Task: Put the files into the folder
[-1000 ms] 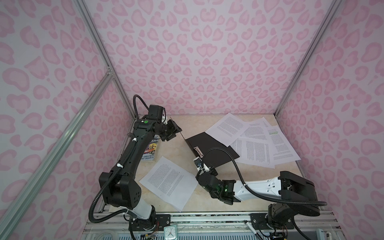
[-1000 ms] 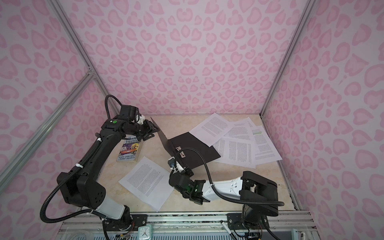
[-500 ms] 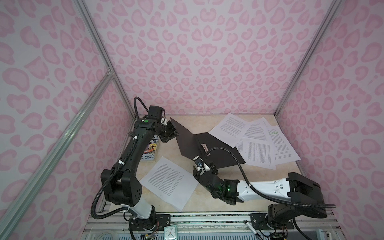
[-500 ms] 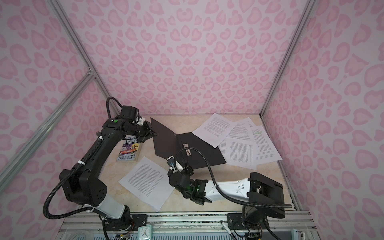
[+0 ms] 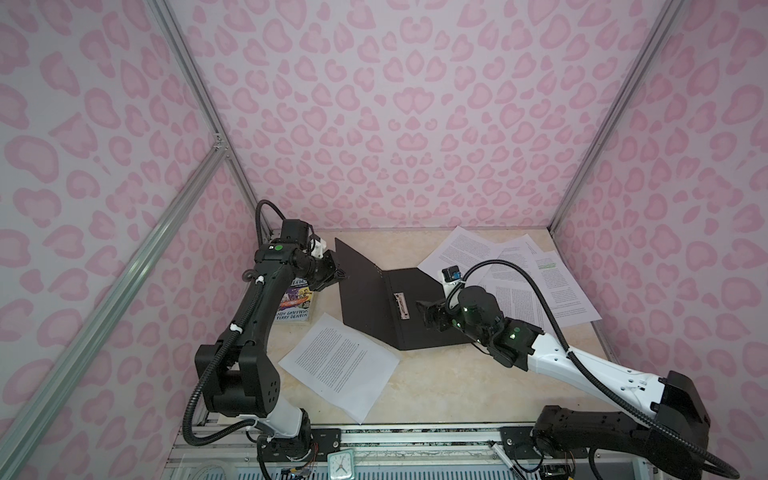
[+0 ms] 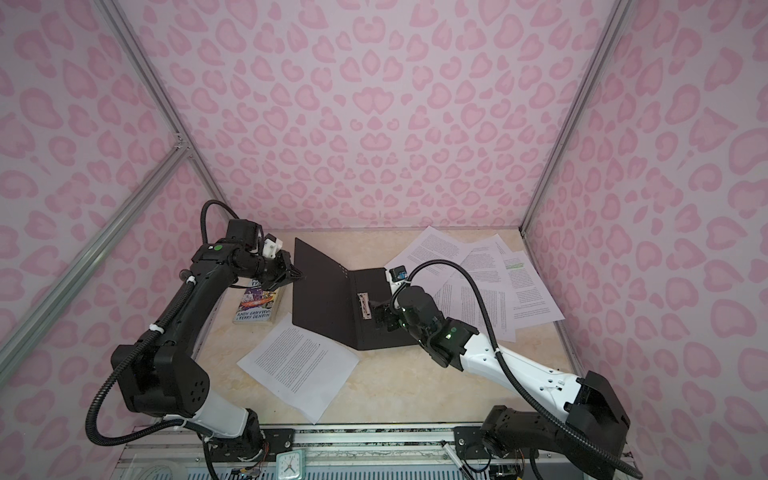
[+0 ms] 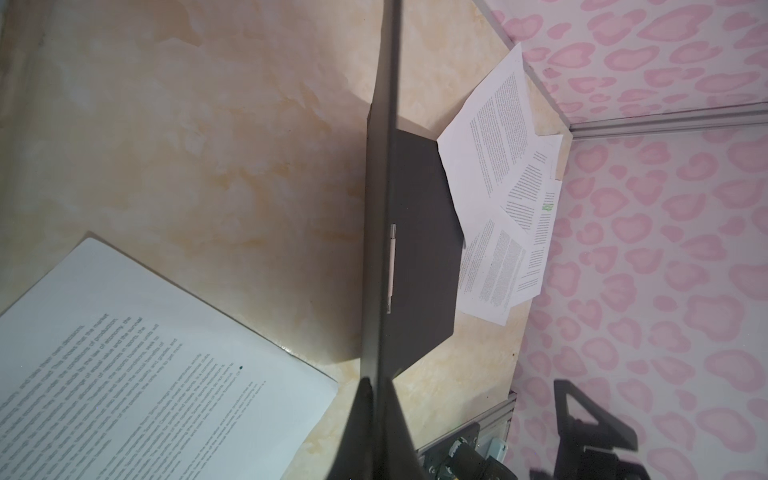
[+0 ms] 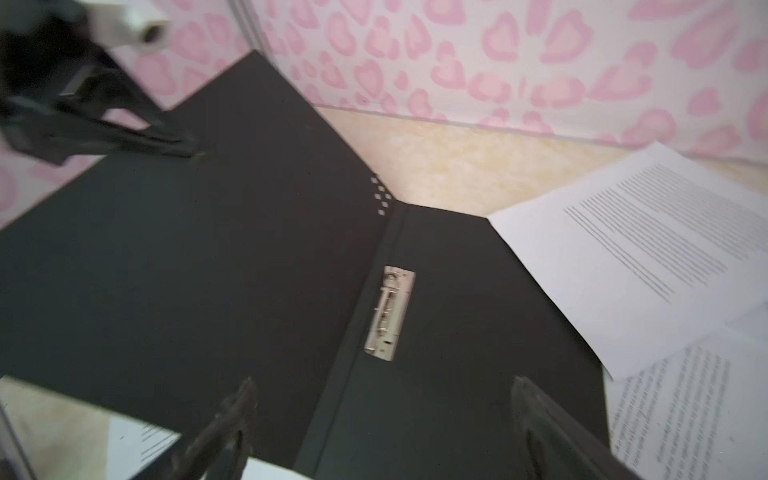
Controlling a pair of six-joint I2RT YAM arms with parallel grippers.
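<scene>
Folder [image 5: 376,309] open | left gripper [image 5: 340,274] pinches cover edge | right gripper [image 5: 424,316] spread above

The black folder [image 5: 365,299] lies open, one cover lifted aslant, metal clip [image 5: 401,306] showing; white printed files [image 5: 569,291] overlap at its right, one sheet [image 5: 338,363] apart in front

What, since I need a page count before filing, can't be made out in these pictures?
- Files pile, both top views: overlapping sheets hide the count.
- Printed text: too small in top views, blurred in right wrist view.
- Book, top views: part of cover hidden behind the left arm.
</scene>
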